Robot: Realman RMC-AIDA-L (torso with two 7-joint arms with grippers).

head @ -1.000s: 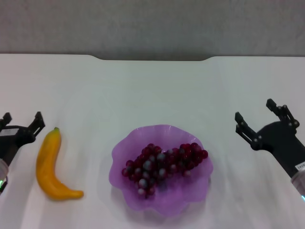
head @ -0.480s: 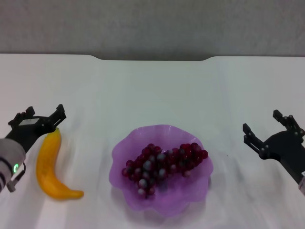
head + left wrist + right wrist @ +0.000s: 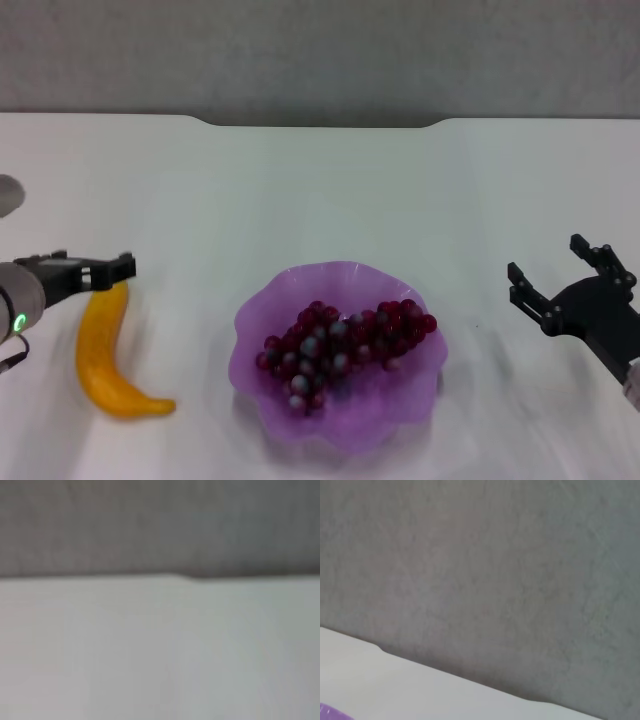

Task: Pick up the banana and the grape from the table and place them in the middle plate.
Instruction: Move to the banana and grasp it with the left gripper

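The yellow banana (image 3: pixel 105 350) lies on the white table (image 3: pixel 320 190) at the left, stem end pointing away from me. The bunch of dark red grapes (image 3: pixel 340 345) lies inside the purple scalloped plate (image 3: pixel 400 420) at the front centre. My left gripper (image 3: pixel 90 268) hovers at the banana's stem end, fingers apart and empty, turned side-on. My right gripper (image 3: pixel 550 260) is open and empty, right of the plate and apart from it. The right wrist view shows only a sliver of the plate (image 3: pixel 330 713). The left wrist view shows only bare table (image 3: pixel 160 655) and wall.
The table's far edge has a notch (image 3: pixel 320 122) in front of a grey wall (image 3: pixel 320 50).
My left gripper has moved in from the left edge to the banana's stem end and turned side-on. My right gripper has drawn back to the right and lower. Banana, grapes and plate have not moved.
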